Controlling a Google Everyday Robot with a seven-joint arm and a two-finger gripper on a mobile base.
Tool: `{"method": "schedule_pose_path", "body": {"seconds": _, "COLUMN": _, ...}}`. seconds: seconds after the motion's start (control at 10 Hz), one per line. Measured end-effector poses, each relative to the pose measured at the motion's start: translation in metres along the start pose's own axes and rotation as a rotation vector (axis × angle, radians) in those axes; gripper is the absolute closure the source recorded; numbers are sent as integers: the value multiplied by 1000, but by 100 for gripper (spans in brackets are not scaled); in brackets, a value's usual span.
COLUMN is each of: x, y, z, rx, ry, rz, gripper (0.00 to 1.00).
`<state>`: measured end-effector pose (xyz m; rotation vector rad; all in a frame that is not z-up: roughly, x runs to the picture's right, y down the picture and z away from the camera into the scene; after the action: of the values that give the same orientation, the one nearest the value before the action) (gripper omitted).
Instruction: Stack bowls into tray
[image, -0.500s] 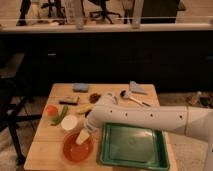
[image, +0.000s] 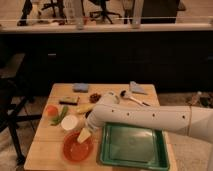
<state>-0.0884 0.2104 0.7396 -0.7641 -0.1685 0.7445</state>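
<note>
A wide orange-red bowl (image: 75, 150) sits at the front left of the wooden table. A smaller white bowl (image: 69, 122) stands just behind it. The green tray (image: 135, 145) lies to the right of both, with nothing in it. My gripper (image: 84, 135) reaches in from the right on a white arm and hangs over the rear right part of the orange-red bowl, close to its rim and just to the right of the white bowl. I cannot tell whether it touches the bowl.
An orange fruit (image: 50, 110) and a green vegetable (image: 60, 116) lie left of the white bowl. A blue pad (image: 80, 87), a dark bar (image: 68, 100), a red-brown item (image: 95, 97), a spoon (image: 129, 96) and a blue cloth (image: 137, 88) lie at the back.
The gripper stays over the orange-red bowl with hardly any shift. The bowls and tray have not moved.
</note>
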Motion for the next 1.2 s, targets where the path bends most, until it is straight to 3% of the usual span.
{"method": "schedule_pose_path", "body": {"seconds": 0.3, "x": 5, "y": -4, "z": 5, "rx": -25, "ry": 10, "rz": 70, "gripper": 20}}
{"method": "schedule_pose_path", "body": {"seconds": 0.6, "x": 7, "y": -4, "z": 22, "rx": -78, "ry": 40, "rz": 88, "gripper": 20}}
{"method": "schedule_pose_path", "body": {"seconds": 0.8, "x": 6, "y": 0, "z": 37, "rx": -122, "ry": 75, "rz": 78, "gripper": 20}}
{"method": "schedule_pose_path", "body": {"seconds": 1.0, "x": -3, "y": 10, "z": 55, "rx": -170, "ry": 140, "rz": 35, "gripper": 20}}
{"method": "schedule_pose_path", "body": {"seconds": 1.2, "x": -3, "y": 11, "z": 62, "rx": -193, "ry": 183, "rz": 16, "gripper": 20}}
